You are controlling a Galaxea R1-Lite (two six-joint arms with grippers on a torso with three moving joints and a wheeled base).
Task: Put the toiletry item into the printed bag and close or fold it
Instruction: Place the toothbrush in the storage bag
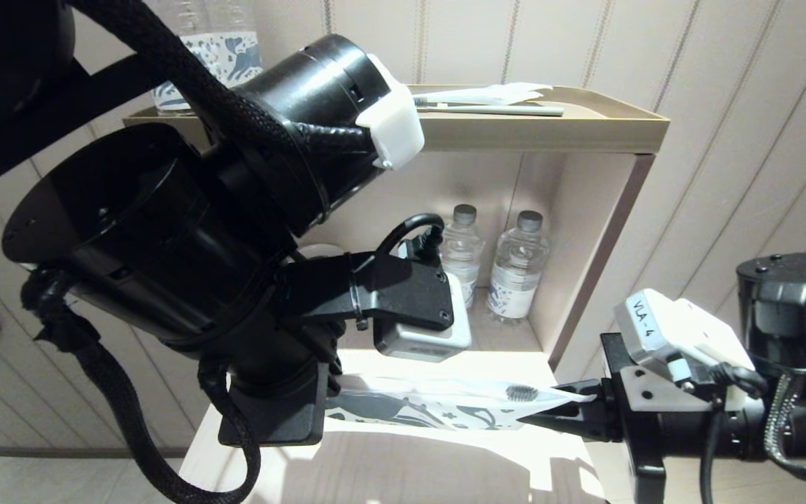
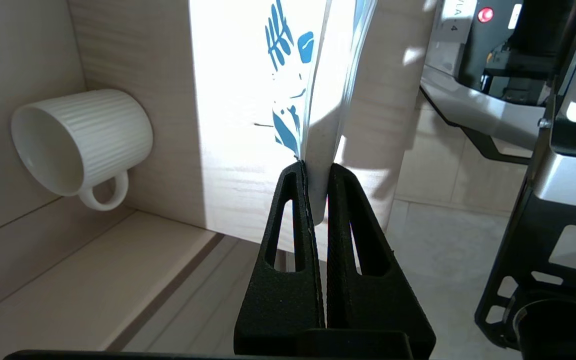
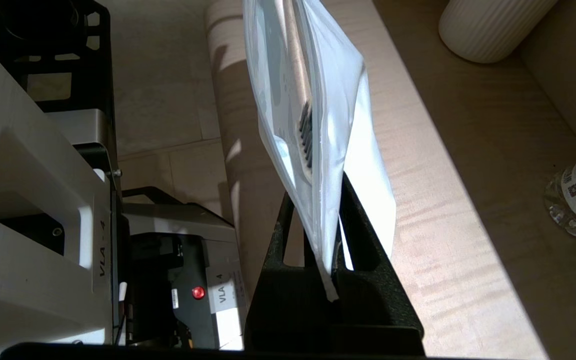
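Note:
The printed bag (image 1: 431, 411), a white pouch with blue print, hangs stretched between my two grippers above the wooden counter (image 1: 410, 469). My left gripper (image 1: 329, 411) is shut on its left end; in the left wrist view the black fingers (image 2: 288, 240) pinch the pouch edge (image 2: 293, 75). My right gripper (image 1: 560, 411) is shut on its right end, where its jaws clamp the pouch (image 3: 318, 100). The toothbrush's tan handle and black bristle head (image 1: 522, 393) show, inside the pouch close to the right gripper (image 3: 318, 192); the bristles (image 3: 307, 135) sit just past the fingertips.
A grey-green toothbrush with a white wrapper (image 1: 494, 106) lies on the tan tray (image 1: 585, 133) on top of the shelf. Two water bottles (image 1: 515, 273) stand in the niche behind. A white ribbed mug (image 2: 78, 142) stands upright at the back left.

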